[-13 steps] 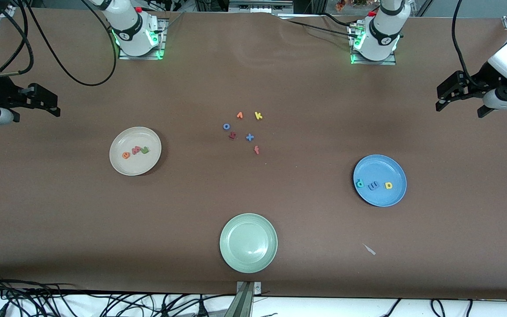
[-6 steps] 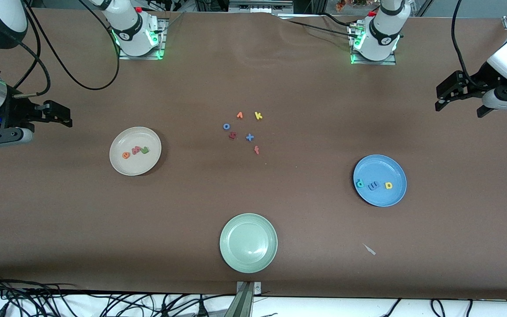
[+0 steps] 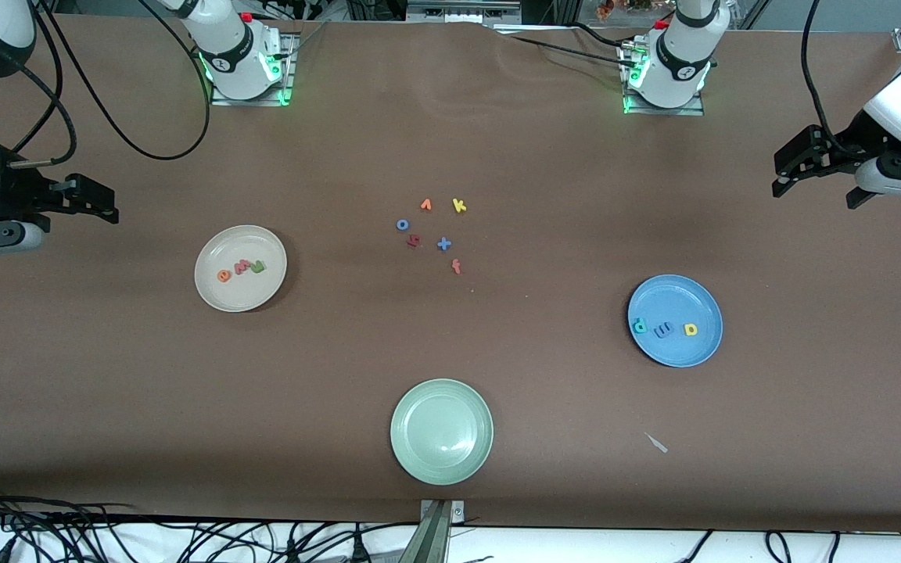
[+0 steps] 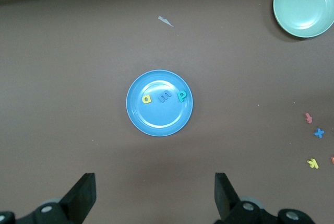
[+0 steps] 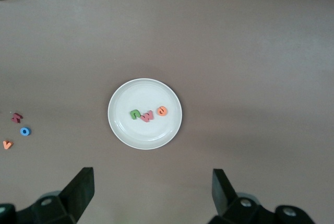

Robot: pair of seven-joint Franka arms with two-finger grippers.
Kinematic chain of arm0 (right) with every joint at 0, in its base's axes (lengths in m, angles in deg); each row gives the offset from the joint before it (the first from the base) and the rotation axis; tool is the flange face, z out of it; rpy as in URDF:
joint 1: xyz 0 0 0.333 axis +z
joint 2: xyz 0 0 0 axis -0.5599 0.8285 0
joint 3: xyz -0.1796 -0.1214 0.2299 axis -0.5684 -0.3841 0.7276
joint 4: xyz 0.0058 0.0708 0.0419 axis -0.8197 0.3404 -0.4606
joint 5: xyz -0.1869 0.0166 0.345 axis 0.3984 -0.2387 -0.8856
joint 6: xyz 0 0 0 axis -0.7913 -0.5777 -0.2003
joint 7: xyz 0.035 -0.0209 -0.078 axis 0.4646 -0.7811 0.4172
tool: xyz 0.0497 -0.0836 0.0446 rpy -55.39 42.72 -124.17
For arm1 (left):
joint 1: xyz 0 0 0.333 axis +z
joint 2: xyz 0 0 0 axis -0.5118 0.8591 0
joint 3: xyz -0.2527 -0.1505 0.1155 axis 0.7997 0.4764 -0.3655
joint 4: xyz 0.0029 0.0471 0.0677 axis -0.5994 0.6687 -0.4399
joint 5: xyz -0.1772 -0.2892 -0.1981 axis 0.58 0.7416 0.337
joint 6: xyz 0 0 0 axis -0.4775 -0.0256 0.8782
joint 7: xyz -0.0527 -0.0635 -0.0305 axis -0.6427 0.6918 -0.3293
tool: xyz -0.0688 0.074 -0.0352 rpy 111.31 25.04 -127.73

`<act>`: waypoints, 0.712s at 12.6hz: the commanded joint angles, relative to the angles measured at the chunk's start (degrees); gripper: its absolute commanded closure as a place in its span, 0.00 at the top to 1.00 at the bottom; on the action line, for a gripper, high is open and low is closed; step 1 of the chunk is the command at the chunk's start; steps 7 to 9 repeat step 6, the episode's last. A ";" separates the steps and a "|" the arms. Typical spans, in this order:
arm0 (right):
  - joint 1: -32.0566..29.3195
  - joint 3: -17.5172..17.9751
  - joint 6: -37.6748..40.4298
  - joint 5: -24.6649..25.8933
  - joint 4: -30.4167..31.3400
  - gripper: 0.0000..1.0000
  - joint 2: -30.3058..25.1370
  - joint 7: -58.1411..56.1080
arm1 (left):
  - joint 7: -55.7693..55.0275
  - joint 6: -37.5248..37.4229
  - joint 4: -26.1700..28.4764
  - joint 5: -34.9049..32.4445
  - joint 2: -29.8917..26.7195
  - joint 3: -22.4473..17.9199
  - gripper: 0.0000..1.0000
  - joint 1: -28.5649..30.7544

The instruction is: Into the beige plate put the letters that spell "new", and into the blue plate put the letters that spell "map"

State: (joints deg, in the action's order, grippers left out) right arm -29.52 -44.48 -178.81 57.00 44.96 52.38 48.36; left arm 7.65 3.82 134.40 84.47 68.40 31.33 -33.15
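On the table (image 3: pixel 544 172) we find both words already sorted. Toward the right arm's end, the beige plate (image 3: pixel 220 297) holds the letters that spell "new" (image 3: pixel 240 269): orange e, red w and green n in a short row, as the right wrist view confirms. Toward the left arm's end, and nearer the front edge, the blue plate (image 3: pixel 677 353) carries the letters that spell "map" (image 3: pixel 663 329): teal p, periwinkle m, yellow a. We judge the task complete; nothing seems left to place.

We see the right gripper (image 3: pixel 98 205) hanging over the table's edge at the right arm's end, jaws spread and empty. The left gripper (image 3: pixel 814 178) hangs over the edge at the left arm's end, jaws likewise released, holding nothing.

Near the table's middle lie the spare letters (image 3: pixel 431 233), well apart from every plate. A pale green plate (image 3: pixel 411 461) sits empty by the front edge. Brown cloth covers the table; cables (image 3: pixel 106 536) trail past the front edge.
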 commanded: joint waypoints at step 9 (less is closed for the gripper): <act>-0.22 -0.60 1.12 0.64 -0.90 1.00 -0.63 0.10 | -0.73 -1.00 -1.06 -0.77 0.07 -0.14 1.00 -0.54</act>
